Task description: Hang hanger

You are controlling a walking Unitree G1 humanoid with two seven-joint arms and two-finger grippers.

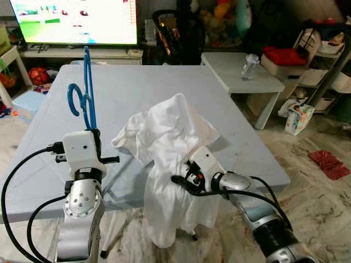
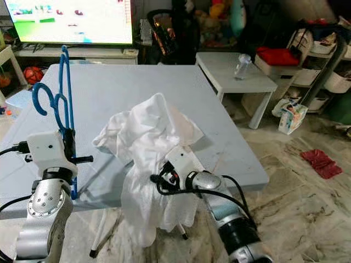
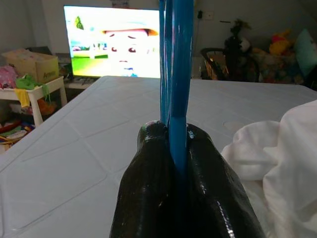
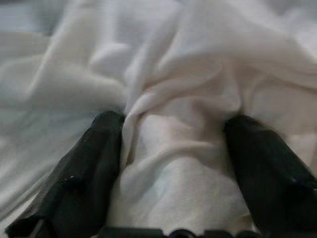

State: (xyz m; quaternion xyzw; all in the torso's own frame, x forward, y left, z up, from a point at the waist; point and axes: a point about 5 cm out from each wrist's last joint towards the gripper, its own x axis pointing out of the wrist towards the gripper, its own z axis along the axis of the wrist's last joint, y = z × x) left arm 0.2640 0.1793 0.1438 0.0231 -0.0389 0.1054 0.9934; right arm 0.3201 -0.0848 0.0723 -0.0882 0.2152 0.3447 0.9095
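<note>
A blue hanger (image 1: 88,98) stands upright over the left side of the grey table (image 1: 137,82), hook pointing left. My left gripper (image 3: 176,139) is shut on its lower part, and the blue bars (image 3: 176,74) rise from between the black fingers. A crumpled white garment (image 1: 164,131) lies on the table's near edge and hangs down over it. My right gripper (image 4: 176,121) is pushed into the hanging cloth at the front edge; its fingers (image 4: 99,158) stand wide apart and open with a fold of fabric bunched between them.
A lit television (image 1: 77,19) stands behind the table. To the back right are a low white side table (image 1: 241,79) with a clear bottle (image 1: 250,66), and shelving (image 1: 323,55). A red cloth (image 1: 328,163) and a bag (image 1: 299,118) lie on the floor to the right.
</note>
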